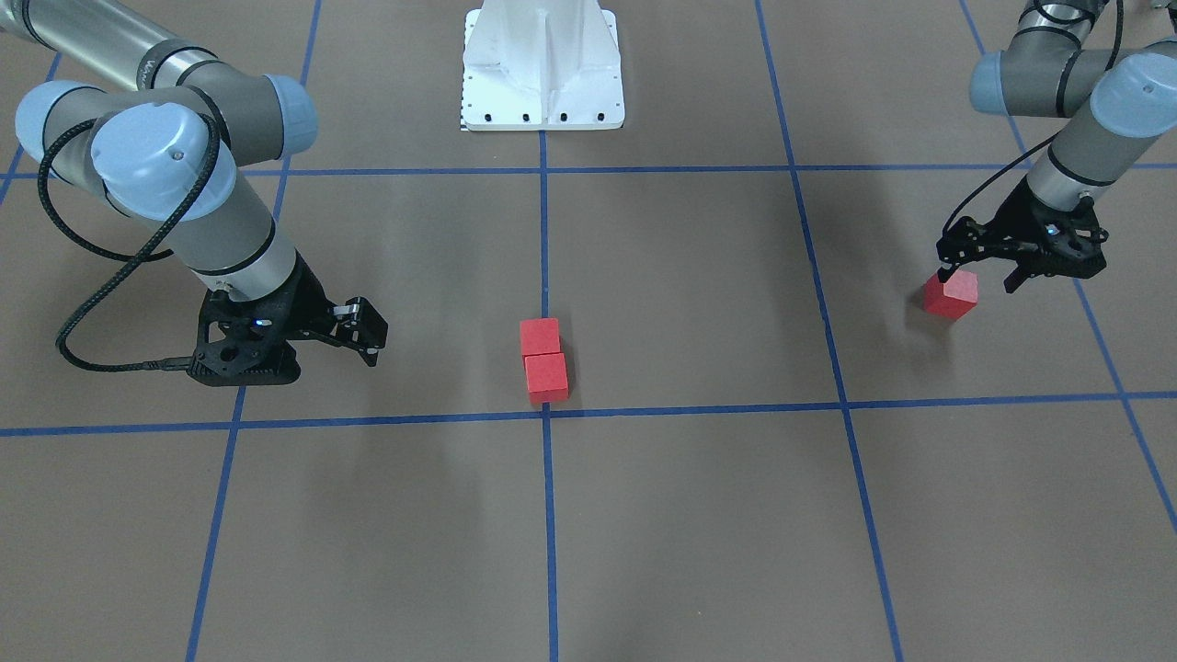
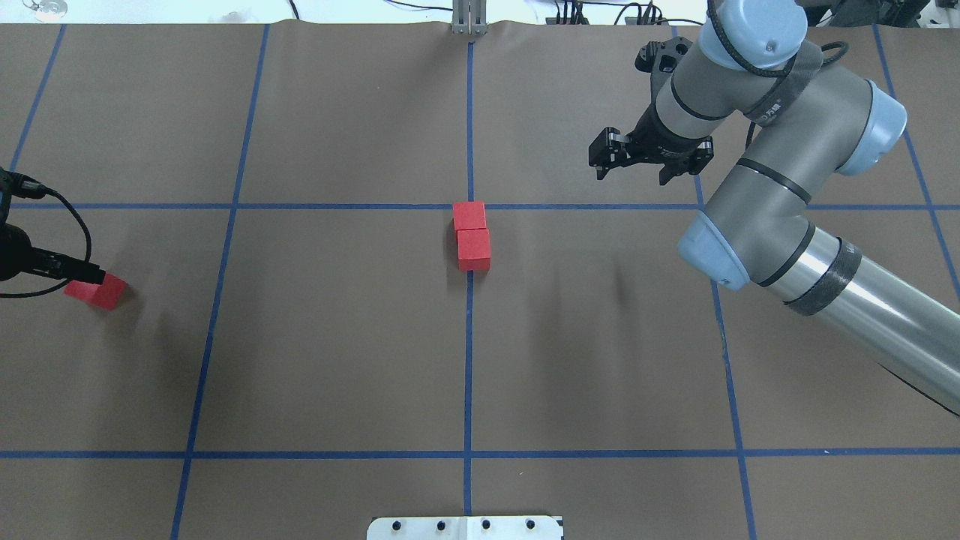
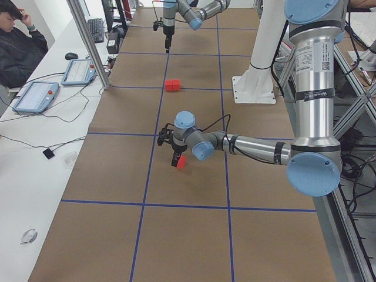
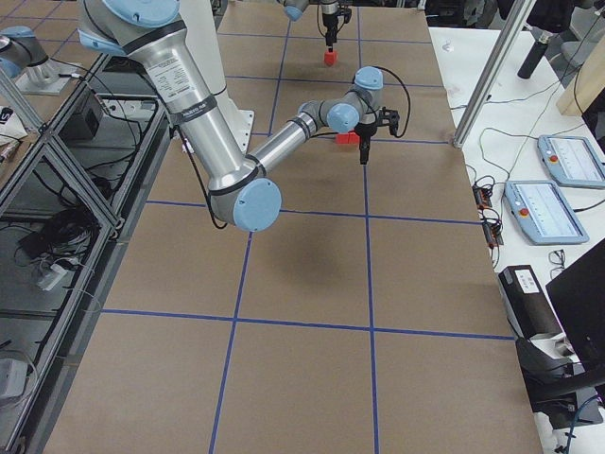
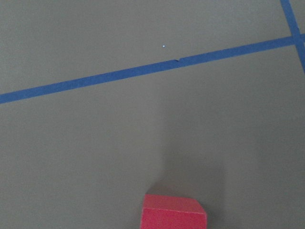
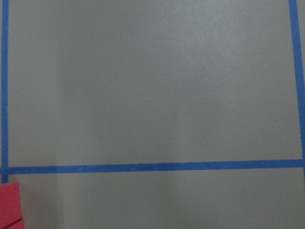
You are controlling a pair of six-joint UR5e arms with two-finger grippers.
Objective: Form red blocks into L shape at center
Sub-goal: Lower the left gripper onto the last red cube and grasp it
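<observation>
Two red blocks [image 1: 540, 336] [image 1: 546, 377] lie touching in a short row on the centre blue line, also in the overhead view [image 2: 469, 216] [image 2: 474, 249]. The third red block [image 1: 952, 294] sits far out on my left side, turned askew [image 2: 96, 290]. My left gripper [image 1: 977, 279] is open and low over it, one fingertip [image 1: 942, 273] at the block's upper corner. The left wrist view shows this block [image 5: 174, 212] at the bottom edge. My right gripper [image 1: 368, 336] is open and empty, well away from the centre pair [image 2: 631, 166]. A block corner shows in the right wrist view [image 6: 9, 205].
The white robot base [image 1: 542, 64] stands at the table's robot side. Blue tape lines [image 2: 468, 337] divide the brown table into squares. A side bench with tablets [image 3: 35, 97] and a seated person [image 3: 20, 44] lies beyond the table edge.
</observation>
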